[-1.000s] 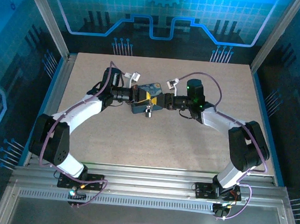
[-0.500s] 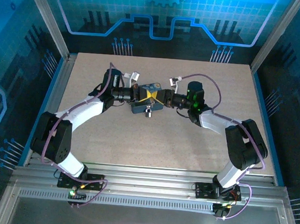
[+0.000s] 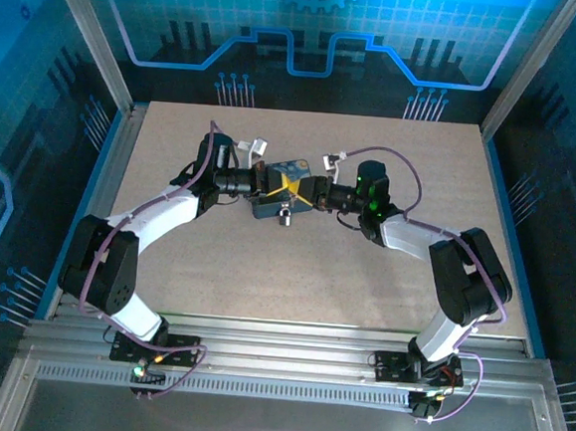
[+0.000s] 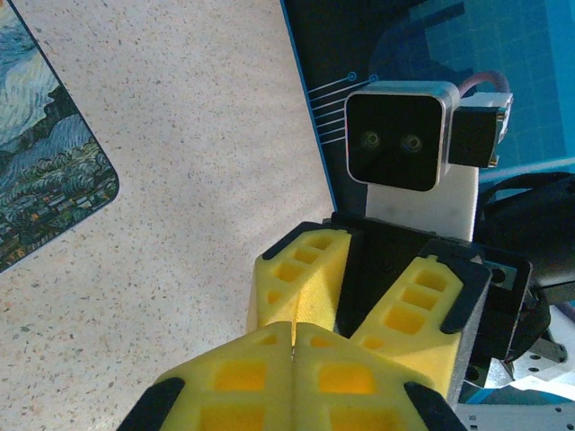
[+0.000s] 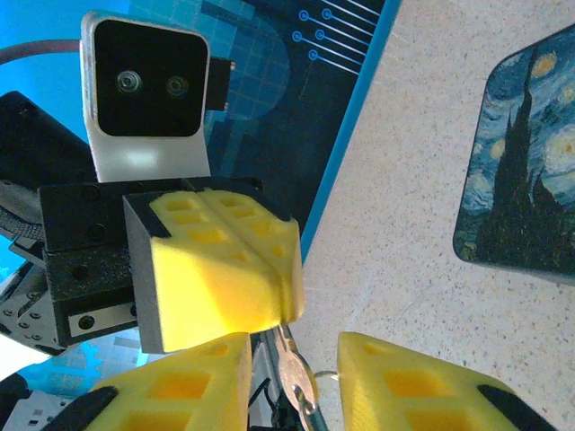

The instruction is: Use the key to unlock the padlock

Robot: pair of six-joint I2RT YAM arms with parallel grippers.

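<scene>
My left gripper (image 4: 294, 339) is shut, its yellow pads pinching the blade of the silver key (image 5: 297, 375). The key's head hangs out below those pads (image 5: 225, 269), with a ring on it. My right gripper (image 5: 295, 364) faces the left one tip to tip, and its jaws stand apart on either side of the key head without touching it. From above, both grippers (image 3: 288, 184) meet over the Starry Night box (image 3: 274, 202). A small silver thing at the box's near edge looks like the padlock (image 3: 284, 216).
The painted box stands on the speckled tabletop (image 3: 363, 271) under the grippers. White cable connectors (image 3: 256, 147) sit behind the left wrist. Blue enclosure walls (image 3: 529, 195) ring the table.
My right arm has barely moved, but its jaws have narrowed around the key head. The left gripper has stayed shut and hardly moved.
</scene>
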